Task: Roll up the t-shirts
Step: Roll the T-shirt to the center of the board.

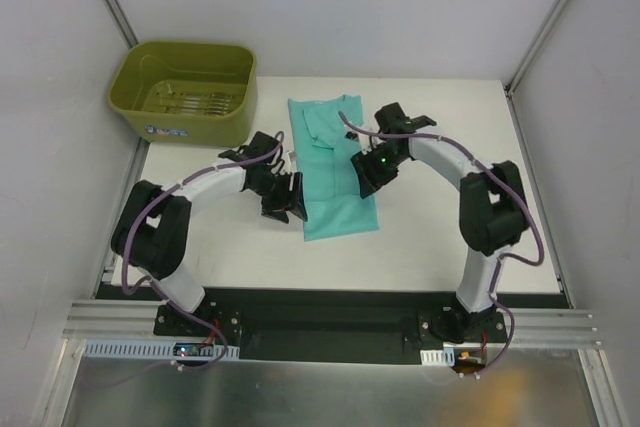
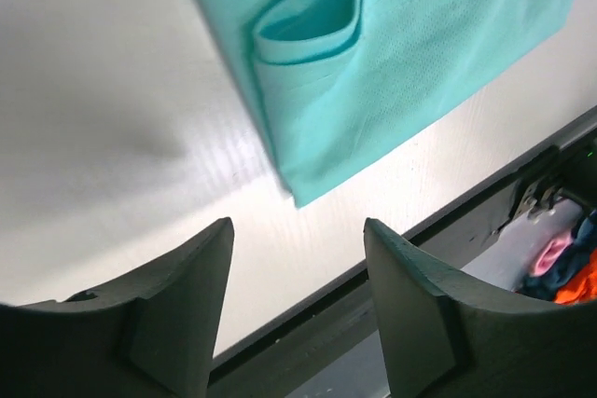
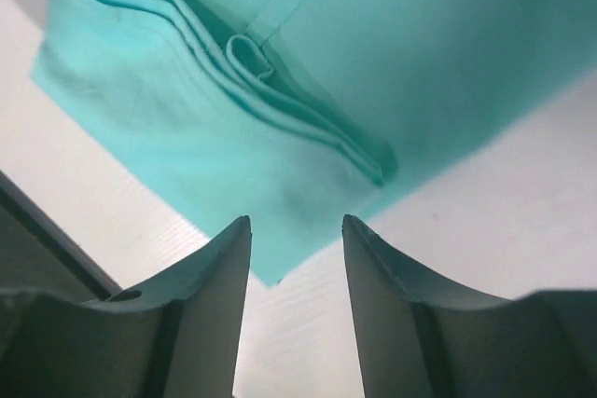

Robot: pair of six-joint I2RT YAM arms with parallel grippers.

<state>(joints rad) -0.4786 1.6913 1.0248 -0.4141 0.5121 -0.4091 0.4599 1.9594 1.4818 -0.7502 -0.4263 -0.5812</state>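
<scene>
The teal-green t-shirt (image 1: 335, 162) lies flat on the white table (image 1: 430, 237), folded into a long narrow strip that runs from the back towards the front. My left gripper (image 1: 288, 207) hovers just left of the strip's near left corner, open and empty. In the left wrist view the t-shirt's corner (image 2: 401, 53) lies ahead of the spread left gripper (image 2: 297, 223). My right gripper (image 1: 366, 185) is over the strip's right edge near its front, open and empty. In the right wrist view the near right corner of the t-shirt (image 3: 280, 72) lies between and ahead of the right gripper (image 3: 297, 219).
An olive-green plastic tub (image 1: 200, 125) stands at the back left, off the table's corner. A black rail (image 1: 320, 307) runs along the table's near edge. White walls enclose the sides and back. Some coloured cloth (image 2: 569, 272) shows below the table's front edge.
</scene>
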